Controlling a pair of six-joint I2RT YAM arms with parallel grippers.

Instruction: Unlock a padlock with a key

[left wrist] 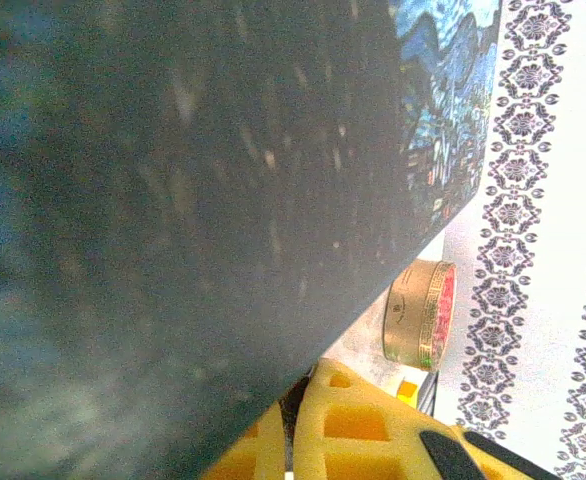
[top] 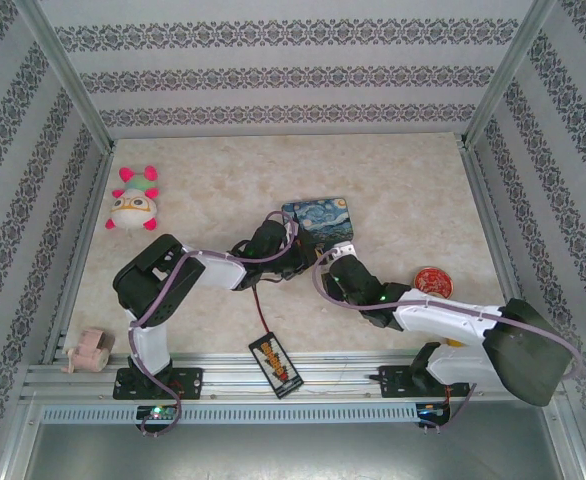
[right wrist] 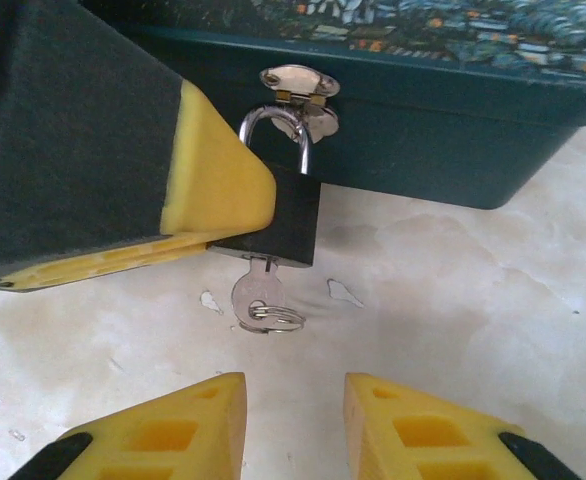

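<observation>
Out on the middle of the worktop (top: 403,180), the padlock (right wrist: 291,222) is hanging from the hasp (right wrist: 300,85) on the tin (right wrist: 453,140), key (right wrist: 258,297) sitting in its keyhole. My left gripper (right wrist: 243,205) is pinching the padlock's body. My right gripper (right wrist: 295,420) is hovering just short of the key, narrowly parted and gripping nothing.

box (top: 318,222) at centre of table (top: 403,180); padlock (right wrist: 283,215) hanging from hasp (right wrist: 300,85) on its near side, key (right wrist: 258,300) in padlock's underside. plush toy (top: 133,200) toward far-left corner, round tin (top: 432,280) toward right edge, flat pack (top: 275,365) at near edge.
</observation>
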